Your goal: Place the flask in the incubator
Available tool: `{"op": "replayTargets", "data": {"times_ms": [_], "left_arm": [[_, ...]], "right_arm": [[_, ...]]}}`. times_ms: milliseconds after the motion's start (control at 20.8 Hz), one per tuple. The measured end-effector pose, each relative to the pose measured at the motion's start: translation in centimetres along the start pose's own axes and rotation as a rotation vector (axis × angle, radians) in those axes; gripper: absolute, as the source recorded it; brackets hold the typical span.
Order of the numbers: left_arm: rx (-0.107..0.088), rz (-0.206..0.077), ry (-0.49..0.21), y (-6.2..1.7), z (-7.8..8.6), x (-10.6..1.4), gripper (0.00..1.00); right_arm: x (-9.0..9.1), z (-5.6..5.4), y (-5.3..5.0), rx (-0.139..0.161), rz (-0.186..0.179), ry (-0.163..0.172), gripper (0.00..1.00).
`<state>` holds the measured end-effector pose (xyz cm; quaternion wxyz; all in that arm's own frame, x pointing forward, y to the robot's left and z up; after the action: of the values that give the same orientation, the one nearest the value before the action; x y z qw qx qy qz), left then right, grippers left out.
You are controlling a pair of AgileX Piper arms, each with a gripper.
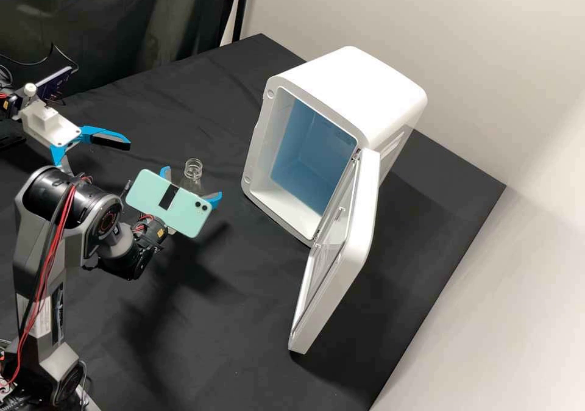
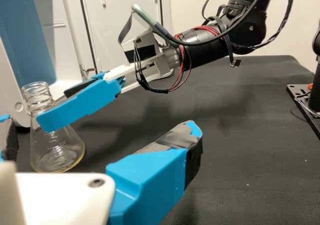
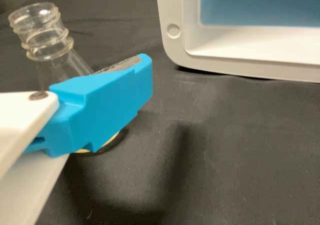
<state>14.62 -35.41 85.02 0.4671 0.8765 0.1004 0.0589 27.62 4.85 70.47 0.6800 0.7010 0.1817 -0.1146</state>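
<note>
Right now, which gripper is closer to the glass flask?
Right. The right gripper is open with the flask between its fingers; the left gripper hangs open well apart from it.

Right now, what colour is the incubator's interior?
Light blue lining, inside the white incubator shell. The high view shows it best.

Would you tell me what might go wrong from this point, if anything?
1. The glass flask stands loose on the bench with the right jaws open close beside it; they might tip it while closing.
2. The door hangs open beside the incubator mouth; the flask could clip it on the way in.
</note>
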Motion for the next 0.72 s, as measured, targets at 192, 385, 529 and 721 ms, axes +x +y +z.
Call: {"op": "replayTargets", "data": {"times_ms": [192,385,529,721], "left_arm": [[0.000,0.000,0.002,0.00,0.0,0.0,1.00],[-0.002,0.002,0.012,0.02,-0.2,-0.1,1.00],[-0.004,0.001,0.017,0.00,-0.3,-0.1,1.00],[-0.003,0.001,0.019,-0.01,-0.3,-0.2,1.00]], "right_arm": [[0.6,-0.1,0.1,-0.001,-0.001,-0.003,1.00],[1.1,-0.1,0.1,-0.027,-0.023,-0.029,1.00],[1.4,-0.3,0.0,-0.049,-0.029,-0.036,1.00],[1.9,-0.3,-0.1,-0.072,-0.053,-0.053,1.00]]}}
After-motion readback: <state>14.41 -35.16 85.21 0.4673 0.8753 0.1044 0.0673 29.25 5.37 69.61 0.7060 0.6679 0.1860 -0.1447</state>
